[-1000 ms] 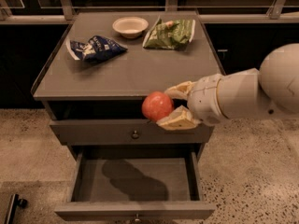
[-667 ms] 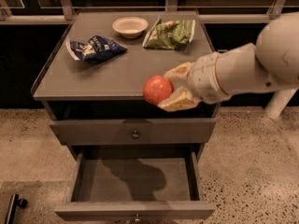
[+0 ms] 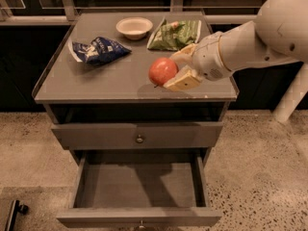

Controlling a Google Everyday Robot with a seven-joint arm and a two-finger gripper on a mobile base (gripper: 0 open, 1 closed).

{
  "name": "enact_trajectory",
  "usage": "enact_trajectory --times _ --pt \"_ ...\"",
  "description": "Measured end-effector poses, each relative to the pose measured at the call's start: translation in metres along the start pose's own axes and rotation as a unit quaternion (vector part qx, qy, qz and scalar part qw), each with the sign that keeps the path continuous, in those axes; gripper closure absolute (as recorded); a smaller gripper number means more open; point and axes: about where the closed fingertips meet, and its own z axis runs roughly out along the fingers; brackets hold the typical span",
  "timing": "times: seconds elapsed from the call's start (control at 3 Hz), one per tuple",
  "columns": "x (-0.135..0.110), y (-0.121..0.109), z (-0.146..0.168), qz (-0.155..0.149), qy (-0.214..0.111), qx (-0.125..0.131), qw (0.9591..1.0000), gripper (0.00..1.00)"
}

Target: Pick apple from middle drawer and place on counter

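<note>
My gripper (image 3: 174, 70) is shut on the red apple (image 3: 162, 71) and holds it just above the front right part of the counter (image 3: 96, 81). The arm reaches in from the right. The middle drawer (image 3: 139, 186) stands pulled open below, its grey floor bare, its knob (image 3: 140, 223) at the bottom edge. The drawer above it (image 3: 139, 134) is closed, with a brass knob (image 3: 139, 139).
A white bowl (image 3: 134, 27) sits at the back of the counter. A green chip bag (image 3: 175, 33) lies to its right, close behind the gripper. A blue chip bag (image 3: 98, 50) lies at the left. Speckled floor surrounds the cabinet.
The gripper has carried the apple up and back, from in front of the cabinet's top edge to above the counter's front right part.
</note>
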Motion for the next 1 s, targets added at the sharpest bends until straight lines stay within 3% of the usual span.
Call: enact_trajectory --times 1.0 --pt "0.031 -0.061 0.032 0.055 0.015 0.027 0.998 1.0"
